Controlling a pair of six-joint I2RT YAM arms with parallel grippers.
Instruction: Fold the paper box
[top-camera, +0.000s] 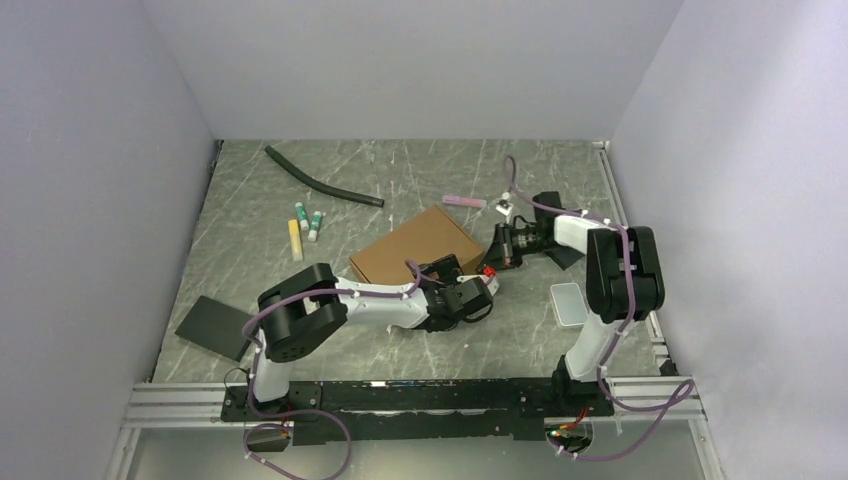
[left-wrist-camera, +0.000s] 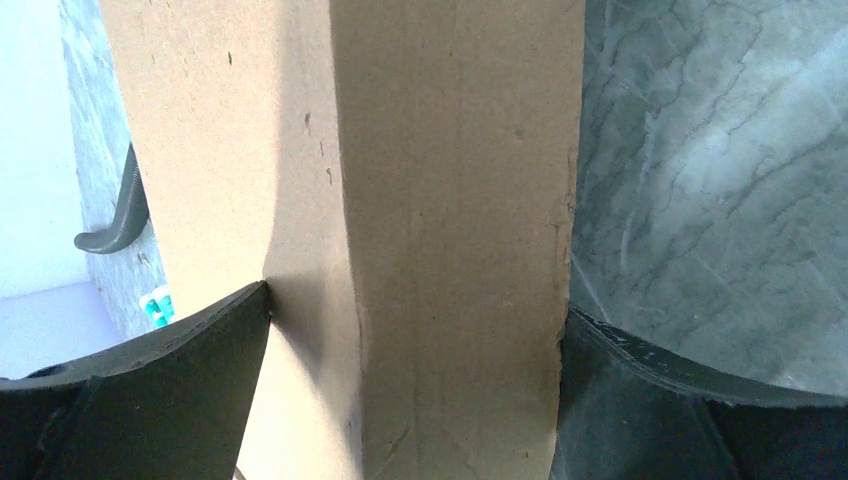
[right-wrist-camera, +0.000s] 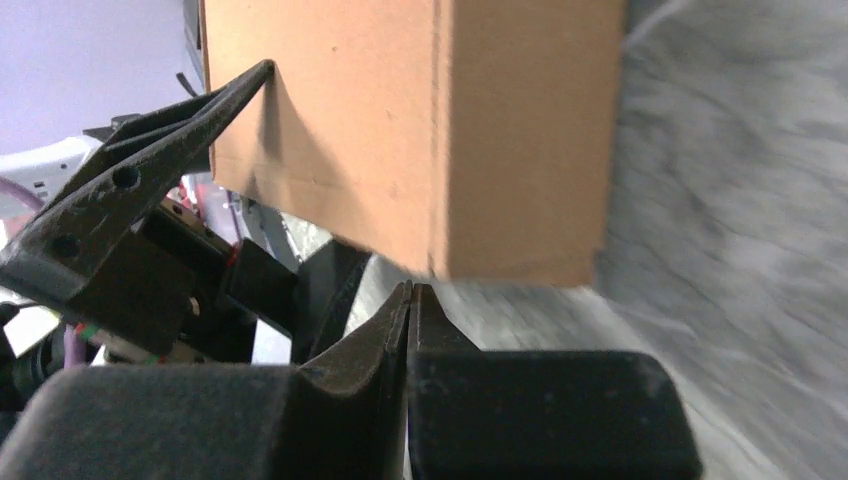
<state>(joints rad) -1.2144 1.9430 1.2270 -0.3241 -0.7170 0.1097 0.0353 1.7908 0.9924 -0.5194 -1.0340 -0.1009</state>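
While the paper box (top-camera: 415, 250) sits folded shut near the middle of the grey marbled table (top-camera: 400, 165), both arms meet at its near right corner. The left gripper (left-wrist-camera: 417, 300) stands spread wide astride the box's side wall, one of its black fingers (left-wrist-camera: 150, 390) over the top face and the other on the table side. The tips look to be touching the cardboard, though from here I can't say whether they press on it. The right gripper (right-wrist-camera: 412, 298) is just beside the same corner, its jaws pressed together with nothing between them, their tips just short of the cardboard edge. A black hose (top-camera: 322, 182) lies well behind the box, some markers (top-camera: 305, 225) to its left, a black pad (top-camera: 213, 326) at the near left, and a translucent lid (top-camera: 567, 303) by the right arm.
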